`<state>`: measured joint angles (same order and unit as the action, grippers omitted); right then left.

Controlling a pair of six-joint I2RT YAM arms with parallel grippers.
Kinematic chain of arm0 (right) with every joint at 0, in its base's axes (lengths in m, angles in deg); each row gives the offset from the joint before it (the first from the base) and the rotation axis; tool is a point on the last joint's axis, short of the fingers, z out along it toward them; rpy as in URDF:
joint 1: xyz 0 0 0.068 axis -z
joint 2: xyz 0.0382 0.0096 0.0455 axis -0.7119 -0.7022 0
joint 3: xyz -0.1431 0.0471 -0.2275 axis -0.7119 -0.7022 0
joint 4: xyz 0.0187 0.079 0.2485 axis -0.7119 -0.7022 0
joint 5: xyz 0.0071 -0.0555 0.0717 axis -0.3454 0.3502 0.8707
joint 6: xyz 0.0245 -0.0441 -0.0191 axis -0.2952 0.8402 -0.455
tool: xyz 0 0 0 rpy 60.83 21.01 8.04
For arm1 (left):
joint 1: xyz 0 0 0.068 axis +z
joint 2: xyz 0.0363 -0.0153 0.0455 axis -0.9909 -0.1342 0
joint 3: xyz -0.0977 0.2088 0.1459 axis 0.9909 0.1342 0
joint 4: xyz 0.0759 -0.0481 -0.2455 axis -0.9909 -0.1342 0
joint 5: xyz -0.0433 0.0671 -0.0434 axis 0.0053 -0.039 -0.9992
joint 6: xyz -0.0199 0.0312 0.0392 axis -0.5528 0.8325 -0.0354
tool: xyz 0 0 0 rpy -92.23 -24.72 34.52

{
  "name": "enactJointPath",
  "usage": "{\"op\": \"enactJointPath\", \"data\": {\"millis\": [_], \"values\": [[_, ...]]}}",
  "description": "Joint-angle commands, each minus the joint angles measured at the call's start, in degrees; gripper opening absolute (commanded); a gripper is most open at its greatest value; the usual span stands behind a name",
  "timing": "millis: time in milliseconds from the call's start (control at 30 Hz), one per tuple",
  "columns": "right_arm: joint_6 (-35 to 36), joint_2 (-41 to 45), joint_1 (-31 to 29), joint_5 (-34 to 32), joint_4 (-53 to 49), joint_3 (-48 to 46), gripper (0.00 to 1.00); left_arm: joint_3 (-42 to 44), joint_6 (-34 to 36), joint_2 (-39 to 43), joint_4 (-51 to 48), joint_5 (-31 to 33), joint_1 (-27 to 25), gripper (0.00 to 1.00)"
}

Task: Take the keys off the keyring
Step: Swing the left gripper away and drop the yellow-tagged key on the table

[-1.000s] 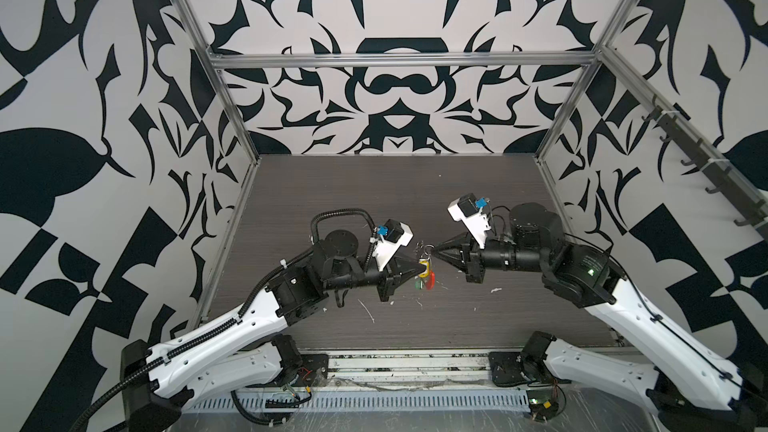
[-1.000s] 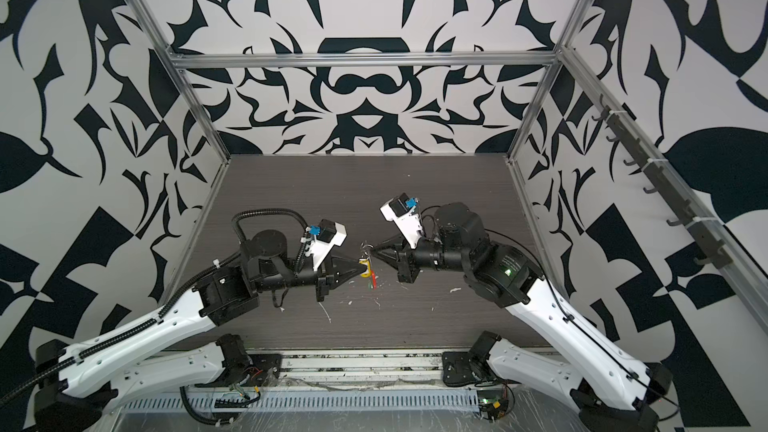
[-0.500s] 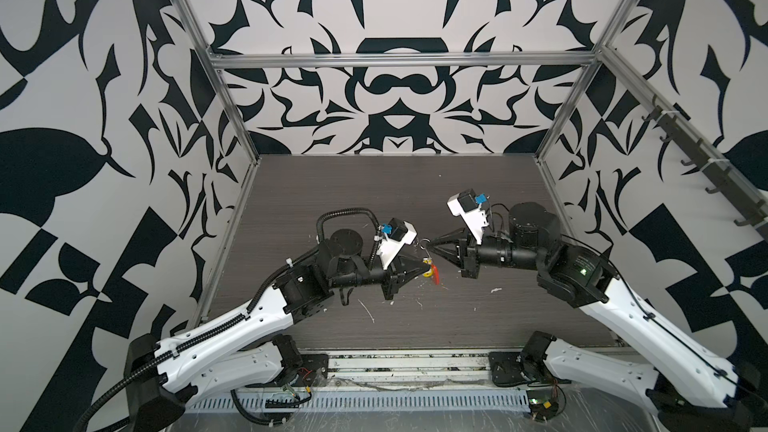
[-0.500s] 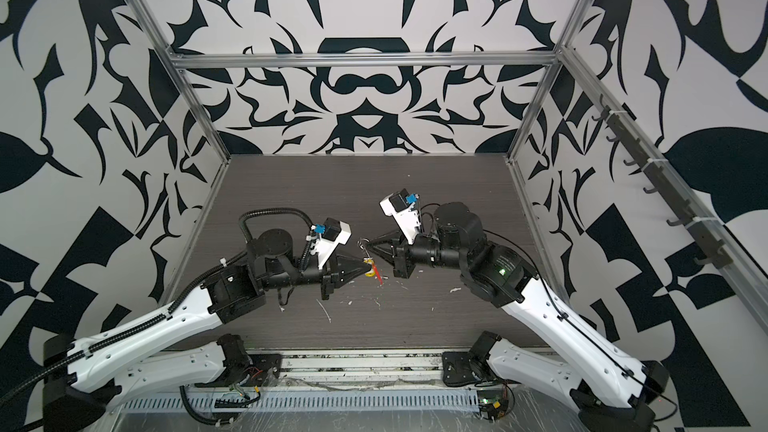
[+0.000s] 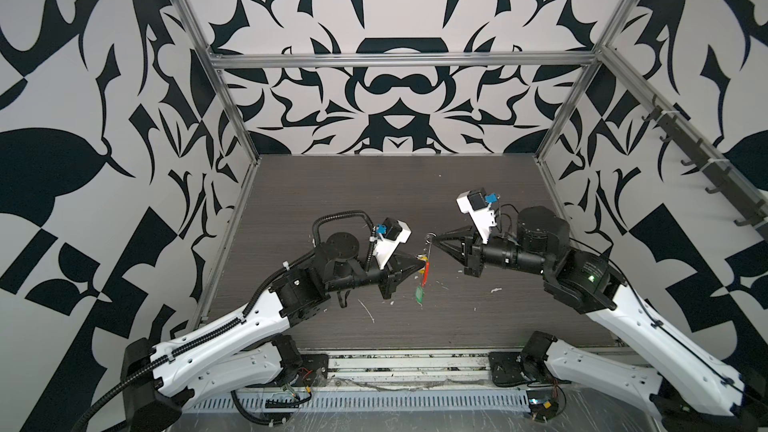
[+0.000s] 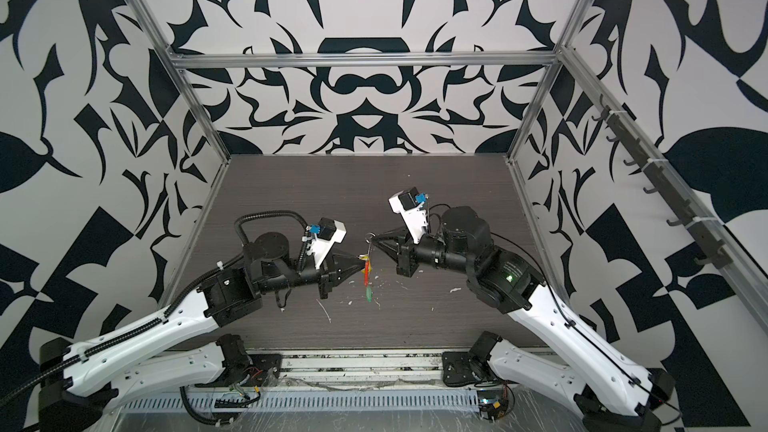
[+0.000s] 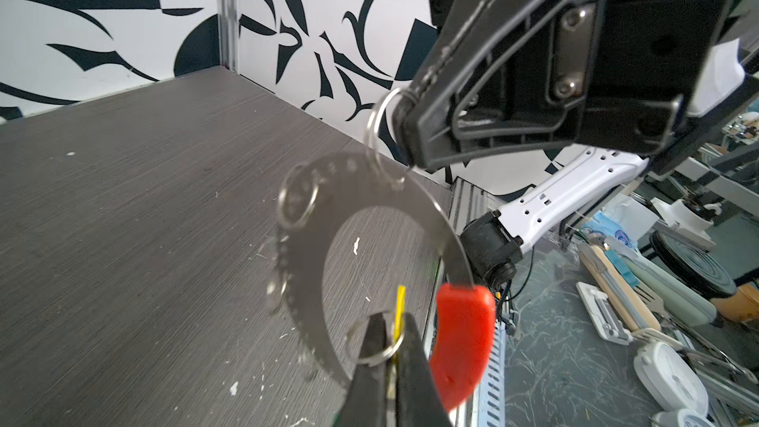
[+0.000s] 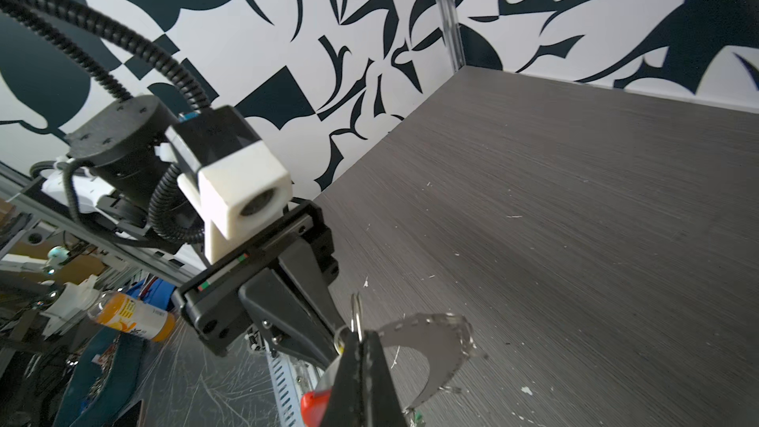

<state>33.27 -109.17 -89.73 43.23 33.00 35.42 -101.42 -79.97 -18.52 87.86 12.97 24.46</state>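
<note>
While pressed together at the tips, grips with the left hand (image 7: 393, 328) the yellow-tagged key (image 7: 398, 306) by its tag, plus that tag's small split ring (image 7: 371, 359). Cannot tell whether that ring runs through the keyring (image 7: 410, 203) just beside the fingertips (image 7: 412, 355). Appears here as a flat silvery crescent with a row of small holes along the outer edge and a red plastic end (image 7: 462, 342) next to the left fingertips. Hangs in the air between the two hands, clear of the dark tabletop (image 7: 143, 219). Pinches with the right hand (image 7: 406, 96), likewise pressed together, a second split ring (image 7: 371, 133) threaded through a hole near the crescent's other end. Carries a third split ring (image 7: 297, 197) further along the edge, blurred. In both top views, shows edge-on as a thin upright line just below the right fingertips, with yellow uppermost, then red, then the green-tagged key (image 5: 419, 293) lowest. Sits over the near middle of the tabletop, with white specks (image 5: 368, 311) scattered on the surface around and below.
</note>
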Motion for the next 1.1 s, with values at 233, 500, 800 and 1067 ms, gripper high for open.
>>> {"op": "enactJointPath", "data": {"millis": [233,500,800,1067], "values": [[-0.1,4.4,0.0,-8.6,-0.8,-6.5,0.00,5.2,-7.6,-1.1,-5.4,17.5,5.9,0.00],[-0.9,4.9,0.0,-9.6,-0.9,-9.0,0.00,9.5,-20.0,-14.6,2.5,2.9,24.7,0.00],[-1.1,4.8,0.0,-8.3,-0.1,-9.8,0.00,10.4,-27.6,-30.4,6.5,0.6,28.7,0.00],[-1.6,4.4,0.0,-7.5,0.4,-9.7,0.00,13.1,-30.5,-36.1,12.3,0.3,30.3,0.49]]}}
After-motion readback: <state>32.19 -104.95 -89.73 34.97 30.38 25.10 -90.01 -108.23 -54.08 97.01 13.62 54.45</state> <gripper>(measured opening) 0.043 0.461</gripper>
